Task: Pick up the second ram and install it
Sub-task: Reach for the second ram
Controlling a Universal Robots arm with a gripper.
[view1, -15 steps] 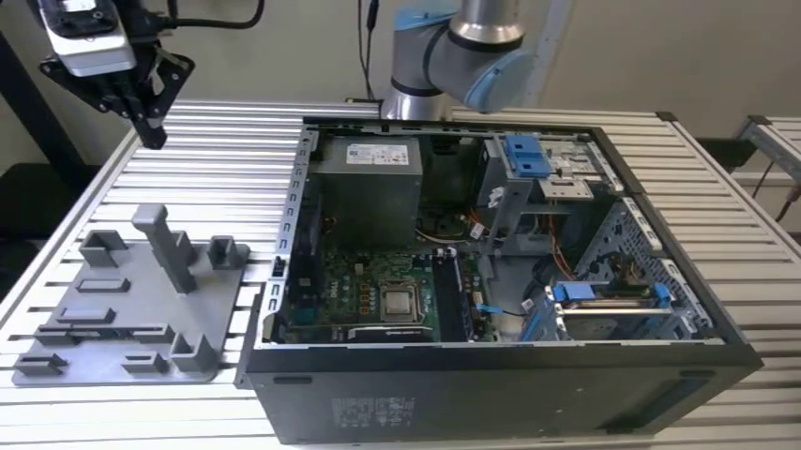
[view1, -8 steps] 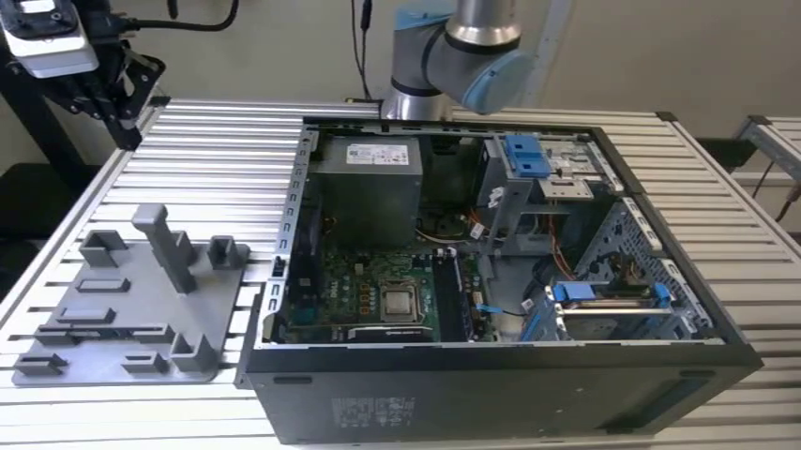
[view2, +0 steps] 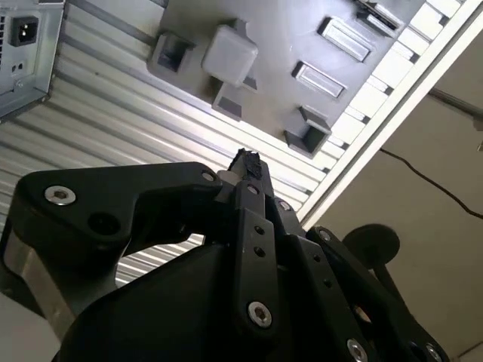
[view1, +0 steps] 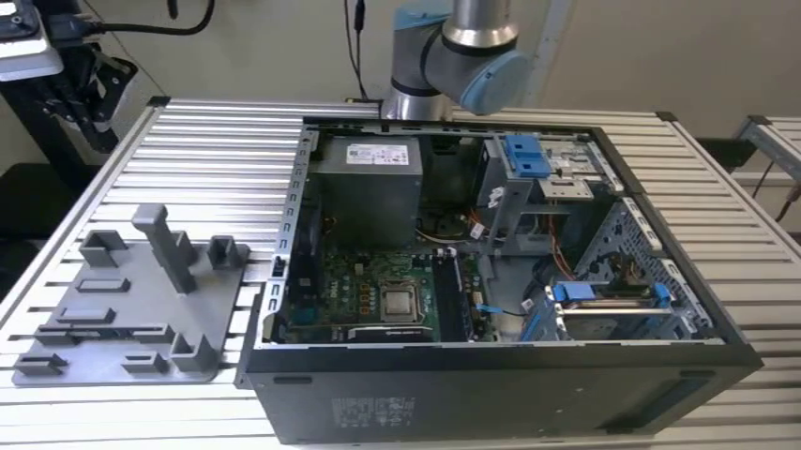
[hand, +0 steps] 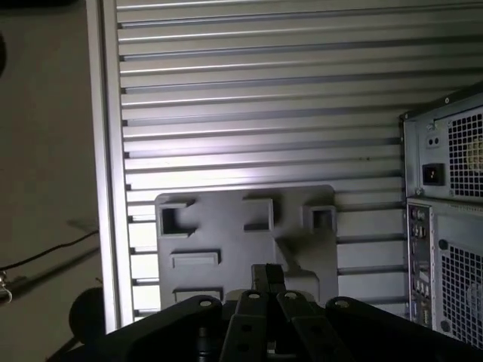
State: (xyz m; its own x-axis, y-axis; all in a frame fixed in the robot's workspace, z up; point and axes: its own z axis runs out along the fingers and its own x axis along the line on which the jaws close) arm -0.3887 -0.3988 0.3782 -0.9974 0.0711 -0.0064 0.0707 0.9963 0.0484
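Observation:
In both wrist views my gripper [view2: 245,160] [hand: 268,273] hangs high above the grey plastic tray [hand: 226,234] [view2: 279,45]. Its black fingers are drawn together at the tips, and I see nothing between them. On the exterior view's left the tray [view1: 126,309] lies on the slatted table, and its slots look bare. The open PC case [view1: 501,281] stands to the right of the tray. Narrow dark memory slots [view1: 459,292] run beside the processor [view1: 400,302] on the motherboard. I cannot make out the second ram as a separate stick.
The arm's base and elbow [view1: 457,56] stand behind the case. The power supply [view1: 366,183] and the blue-tabbed drive cage [view1: 538,169] fill the case's far half. The case's rear panel [hand: 445,219] [view2: 23,45] is close to the tray. The table edge [hand: 106,151] borders the floor.

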